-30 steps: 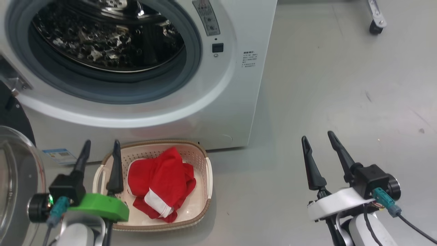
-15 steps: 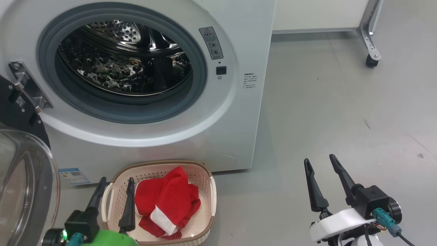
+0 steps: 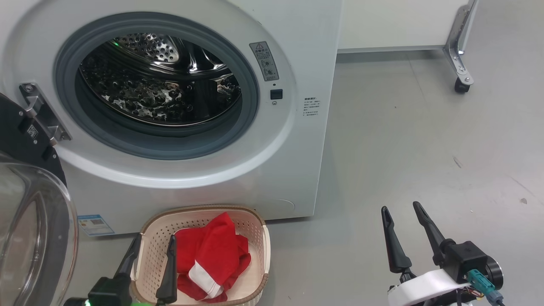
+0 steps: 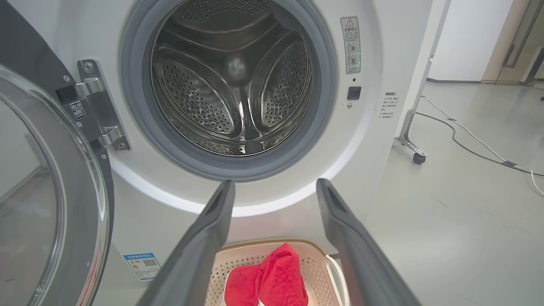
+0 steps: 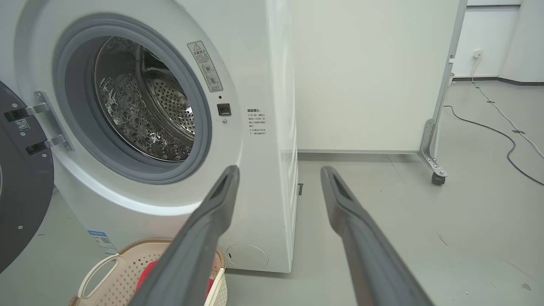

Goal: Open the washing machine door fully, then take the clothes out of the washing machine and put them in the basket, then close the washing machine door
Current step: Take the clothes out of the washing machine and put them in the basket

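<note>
Head view now lifted onto the empty drum [image 3: 157, 89]: clothes [image 3: 208, 255] lie in the basket [image 3: 265, 250], my left gripper [image 3: 155, 236] and right gripper [image 3: 400, 207] gape empty, so only the open washing machine door [image 3: 25, 221] remains.

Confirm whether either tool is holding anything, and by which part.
Nothing held: left tool and right tool are both open and empty; the red fabric clothes lie in the cream perforated plastic basket.

The washing machine [image 3: 297, 161] has a smooth glossy white shell, a matt grey rubber ring [image 3: 170, 146] and a shiny perforated steel drum [image 3: 148, 93]. The basket [image 3: 170, 221] is perforated cream plastic; the clothes [image 3: 208, 250] are soft red cloth.
</note>
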Robot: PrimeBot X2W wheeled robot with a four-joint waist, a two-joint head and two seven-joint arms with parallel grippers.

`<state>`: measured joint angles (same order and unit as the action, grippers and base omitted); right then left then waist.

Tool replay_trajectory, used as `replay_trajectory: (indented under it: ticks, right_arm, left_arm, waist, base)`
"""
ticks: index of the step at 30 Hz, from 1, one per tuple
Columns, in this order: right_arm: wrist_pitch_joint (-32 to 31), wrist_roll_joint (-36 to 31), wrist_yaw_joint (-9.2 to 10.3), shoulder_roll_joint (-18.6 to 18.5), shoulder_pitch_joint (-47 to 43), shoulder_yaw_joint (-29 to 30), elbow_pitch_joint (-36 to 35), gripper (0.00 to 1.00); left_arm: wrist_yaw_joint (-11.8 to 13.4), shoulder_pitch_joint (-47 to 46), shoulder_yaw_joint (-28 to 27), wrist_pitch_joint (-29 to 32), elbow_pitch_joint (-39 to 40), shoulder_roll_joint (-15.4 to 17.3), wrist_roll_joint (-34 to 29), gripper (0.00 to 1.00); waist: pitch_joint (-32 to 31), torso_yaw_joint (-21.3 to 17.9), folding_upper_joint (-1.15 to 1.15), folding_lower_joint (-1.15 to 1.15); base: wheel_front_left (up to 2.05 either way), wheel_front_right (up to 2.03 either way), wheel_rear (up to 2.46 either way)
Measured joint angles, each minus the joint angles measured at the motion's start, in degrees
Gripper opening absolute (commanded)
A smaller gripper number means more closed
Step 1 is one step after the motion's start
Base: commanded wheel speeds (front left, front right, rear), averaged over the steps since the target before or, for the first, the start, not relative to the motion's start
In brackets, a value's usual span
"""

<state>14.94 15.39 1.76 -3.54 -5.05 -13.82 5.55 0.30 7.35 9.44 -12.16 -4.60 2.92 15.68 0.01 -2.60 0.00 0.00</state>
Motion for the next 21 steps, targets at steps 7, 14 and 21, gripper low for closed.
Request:
replay_trajectory:
  ticks: [7,14,21]
  right_arm:
    - [0.0,-0.5,0.42,0.0,-0.2,0.3,-1.0,1.0]
    - [0.0,-0.5,0.42,0.1,-0.3,0.3,-1.2,1.0]
    - [0.0,-0.8,0.42,0.2,-0.5,0.4,-1.7,1.0]
  left_arm:
    - [1.0,1.6,0.5,0.6,3.3,0.0,-0.2,1.0]
    - [1.5,2.7,0.7,1.5,5.2,0.0,-0.7,1.0]
    - [1.9,3.3,1.1,2.0,7.4,0.0,-0.7,1.0]
  waist:
    - [0.3,0.1,0.0,0.0]
    - [0.5,0.0,0.0,0.0]
    - [0.6,-0.1,0.0,0.0]
  base:
    - [0.0,0.0,0.0]
    - [0.0,0.0,0.0]
    - [-0.04,0.04,0.0]
